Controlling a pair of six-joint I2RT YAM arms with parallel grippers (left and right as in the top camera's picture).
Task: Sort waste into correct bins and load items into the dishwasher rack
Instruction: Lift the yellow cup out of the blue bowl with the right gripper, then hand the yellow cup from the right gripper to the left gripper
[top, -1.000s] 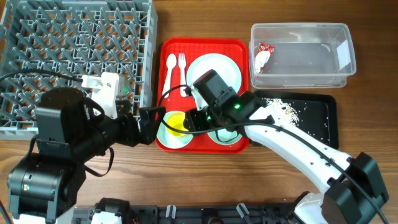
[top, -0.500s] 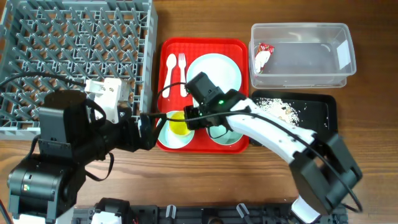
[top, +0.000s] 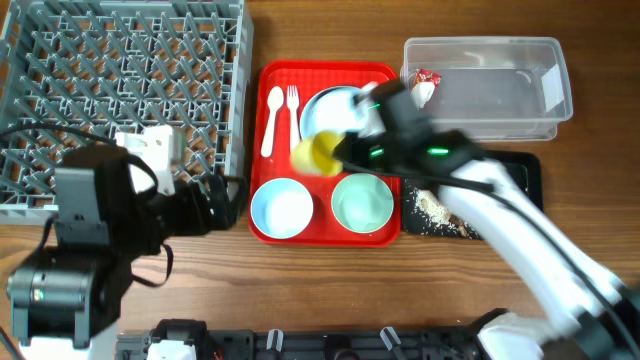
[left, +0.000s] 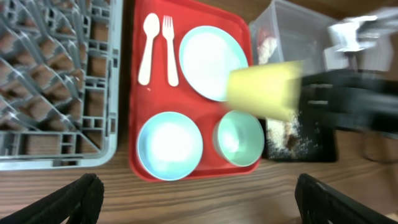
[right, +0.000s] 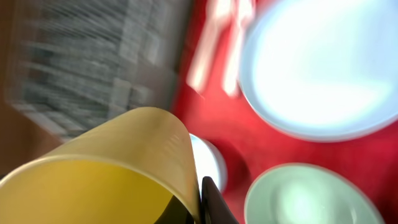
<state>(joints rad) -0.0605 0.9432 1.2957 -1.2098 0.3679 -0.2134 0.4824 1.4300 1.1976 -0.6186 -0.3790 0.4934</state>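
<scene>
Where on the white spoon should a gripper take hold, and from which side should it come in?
Take the white spoon by its slim handle near the tail end, probably from straight above, fingers closing across its width. It lies flat on the red tray, and the fork beside it sits farthest off at that end.

- Looks like moulded grey plastic, matt: dishwasher rack (top: 240, 100).
- Shines as glossy red plastic: serving tray (top: 330, 72).
- Reads as clear, smooth plastic: tub (top: 500, 100).
- Seems smooth yellow plastic with a slight sheen: cup (left: 264, 90).
- Gleams smooth and glossy: plate (left: 208, 62).
- Shows grained brown wood, matt: table (top: 330, 290).
</scene>
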